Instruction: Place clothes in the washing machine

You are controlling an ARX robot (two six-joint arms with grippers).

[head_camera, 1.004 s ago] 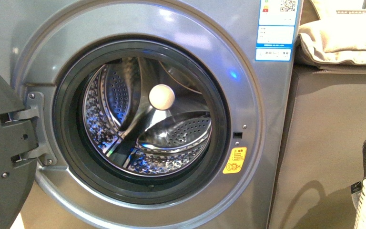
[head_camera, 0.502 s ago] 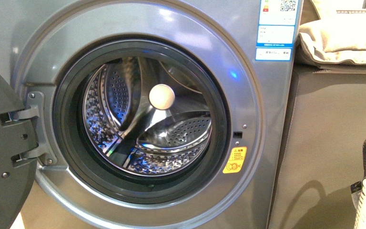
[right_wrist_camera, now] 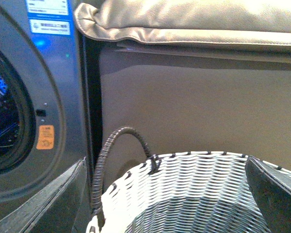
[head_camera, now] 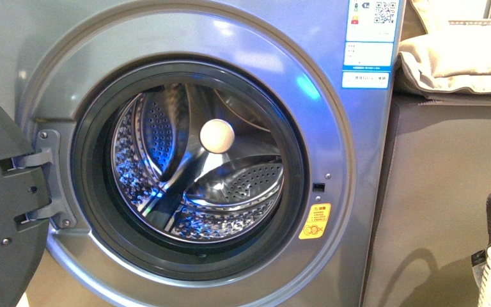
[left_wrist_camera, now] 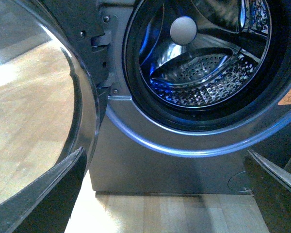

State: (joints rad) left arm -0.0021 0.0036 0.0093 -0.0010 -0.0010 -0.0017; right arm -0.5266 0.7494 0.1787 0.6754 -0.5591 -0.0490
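**Loading stage, no garment yet gripped.** The washing machine (head_camera: 281, 38) fills the front view. Its door (head_camera: 0, 211) is swung open at 9 o'clock, and the steel drum (head_camera: 230, 185) shows no laundry. The left gripper (left_wrist_camera: 165, 151) faces the porthole, fingers spread and holding nothing. The right gripper (right_wrist_camera: 165, 160), likewise spread and bare, faces the woven basket (right_wrist_camera: 194, 194) at 4 o'clock of the porthole (contents not visible). The next move likely calls for the right arm to dip in and pinch a garment.
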